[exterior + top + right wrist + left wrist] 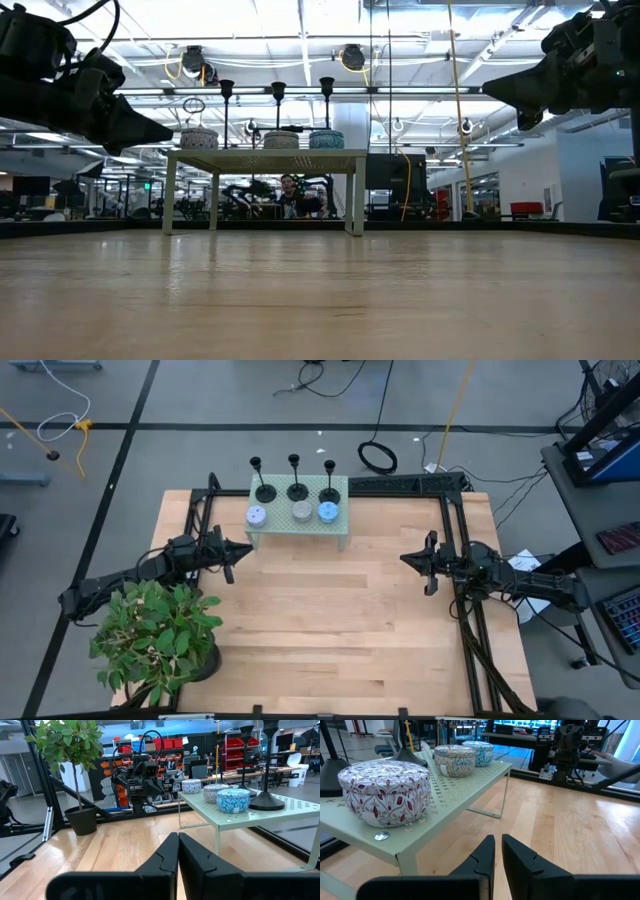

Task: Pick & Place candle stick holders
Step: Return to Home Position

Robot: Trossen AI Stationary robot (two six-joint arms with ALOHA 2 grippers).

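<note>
A leafy green potted plant (155, 635) fills the lower left of the high view, at the corner of the pale wooden table (330, 630). Just above it, left of centre, the left gripper (243, 549) hangs over the table's left part and points toward the middle. In the left wrist view its two dark fingers (487, 855) are drawn together with only a sliver between them, holding nothing.

In the upper centre of the high view a pale green perforated metal shelf (300, 536) stands at the table's upper edge. The three small black candle stick holders stand along its upper row: the left holder (263, 490), the middle holder (296, 488) and the right holder (329, 491). Each is upright on a round flat base with a thin stem, and all are well apart from both grippers. Just below them on the shelf sit three round tins in a row — the red patterned tin (256, 515), the yellow patterned tin (302, 511) and the blue patterned tin (328, 512).

At the right of centre the right gripper (406, 559) hangs over the table's right part, facing the left one across bare wood. Its dark fingers (165, 855) are pressed together in the right wrist view, with nothing between them.
</note>
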